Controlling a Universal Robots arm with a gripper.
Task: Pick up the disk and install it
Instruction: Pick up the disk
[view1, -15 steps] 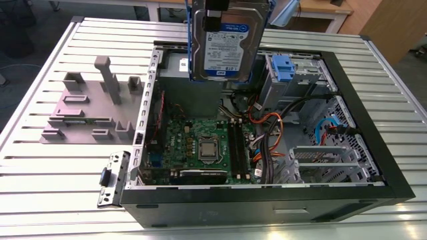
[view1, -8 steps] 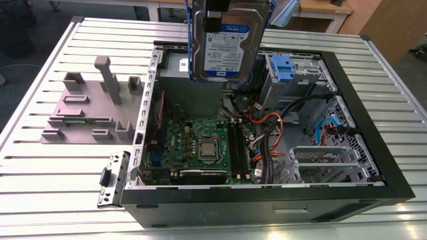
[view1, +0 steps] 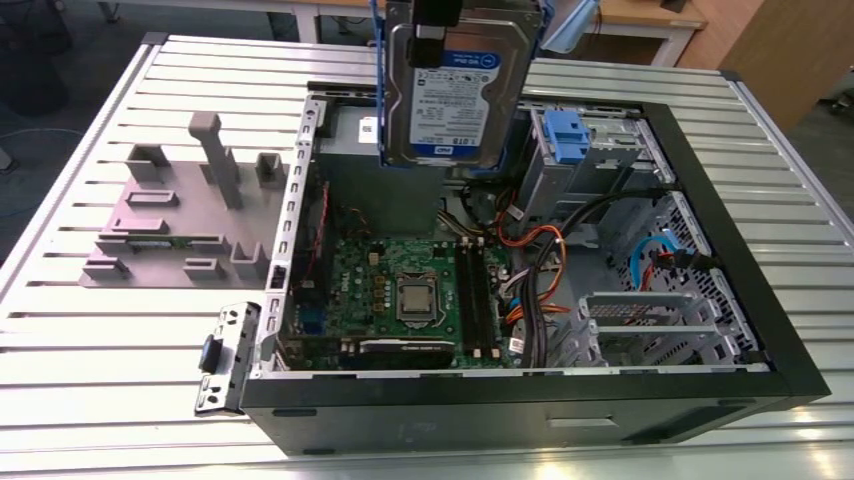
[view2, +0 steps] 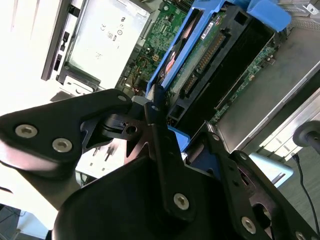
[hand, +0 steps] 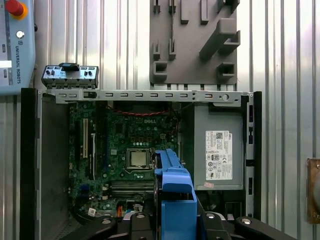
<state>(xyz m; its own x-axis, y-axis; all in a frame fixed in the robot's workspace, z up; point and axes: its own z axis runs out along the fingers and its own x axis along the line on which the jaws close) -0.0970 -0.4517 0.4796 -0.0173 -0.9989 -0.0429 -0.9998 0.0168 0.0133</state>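
Hand (view2: 181, 122) is clamped on the disk (view1: 454, 85), fingers (view2: 162, 145) apparently pinching its blue bracket. Disk hangs upright, label showing, above the open PC case (view1: 534, 410), near the grey power supply (hand: 218, 115). Case sits on slatted surface (view1: 80, 340).

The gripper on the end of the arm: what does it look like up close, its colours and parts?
The gripper is mostly matte black. In the second wrist view it is built from flat, angular links hinged together at round pivots and studded with shiny silver screws. Its fingers are slim black bars, much narrower than the broad links behind them.
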